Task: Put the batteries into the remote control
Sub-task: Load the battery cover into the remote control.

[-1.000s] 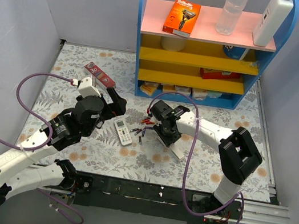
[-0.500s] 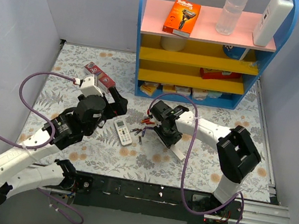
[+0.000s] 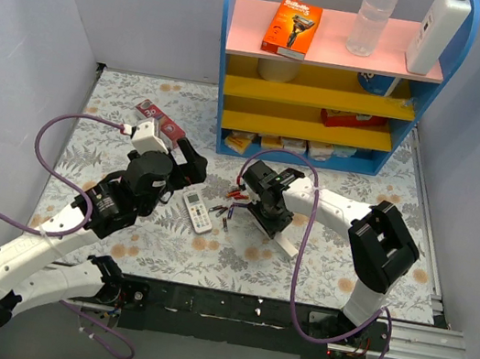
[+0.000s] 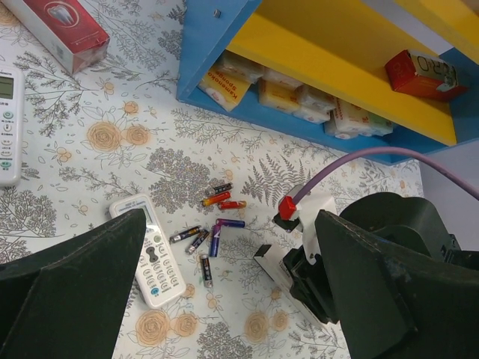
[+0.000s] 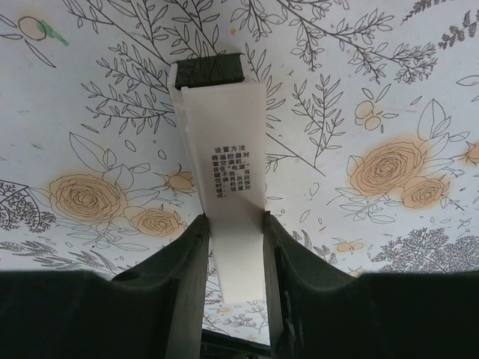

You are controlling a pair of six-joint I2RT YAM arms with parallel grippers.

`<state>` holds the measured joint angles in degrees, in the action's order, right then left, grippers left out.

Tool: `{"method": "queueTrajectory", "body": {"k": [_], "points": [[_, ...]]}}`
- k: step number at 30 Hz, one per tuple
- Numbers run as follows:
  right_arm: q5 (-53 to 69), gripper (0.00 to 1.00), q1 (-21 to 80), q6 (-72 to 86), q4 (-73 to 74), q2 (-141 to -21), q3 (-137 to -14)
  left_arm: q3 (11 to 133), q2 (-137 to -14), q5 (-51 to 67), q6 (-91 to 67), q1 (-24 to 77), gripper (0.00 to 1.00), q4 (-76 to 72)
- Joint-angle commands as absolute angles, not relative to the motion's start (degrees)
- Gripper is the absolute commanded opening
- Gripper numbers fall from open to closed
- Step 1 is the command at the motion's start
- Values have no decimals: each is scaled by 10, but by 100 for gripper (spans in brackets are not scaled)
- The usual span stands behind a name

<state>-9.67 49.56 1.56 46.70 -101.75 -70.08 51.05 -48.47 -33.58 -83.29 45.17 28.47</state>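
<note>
Several small batteries (image 3: 228,205), red, blue and black, lie loose on the floral table; in the left wrist view they (image 4: 212,226) are scattered beside a small white remote (image 4: 153,250). My right gripper (image 3: 266,208) is shut on a long white remote (image 5: 228,164) that lies back-up on the table, with printed text and a dark far end. Its two fingers (image 5: 188,277) press both long sides of that remote. My left gripper (image 4: 228,295) is open and empty, hovering above the small remote (image 3: 198,211) and the batteries.
A blue and yellow shelf (image 3: 221,74) with boxes stands behind the batteries. A red toothpaste box (image 3: 159,119) lies at the back left. Another white remote (image 4: 7,127) shows at the left edge of the left wrist view. The right arm's purple cable (image 4: 374,157) arches over the table.
My left gripper has stayed nearly still over the small remote. The right gripper stays shut on the long remote, nearly still.
</note>
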Motion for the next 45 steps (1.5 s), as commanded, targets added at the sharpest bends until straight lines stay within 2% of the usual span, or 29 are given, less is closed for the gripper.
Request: {"method": "queueTrajectory", "body": {"k": [1, 15, 35, 45], "points": [[-86, 26, 494, 4, 494, -1018, -719, 520, -490, -337, -824, 449, 98, 276], [-82, 34, 494, -20, 491, -1012, -713, 522, -491, -335, -830, 449, 98, 276], [-70, 37, 494, -39, 498, -993, -713, 520, -484, -332, -837, 449, 98, 281], [-70, 44, 494, -44, 497, -996, -710, 519, -482, -332, -838, 449, 98, 282]]}}
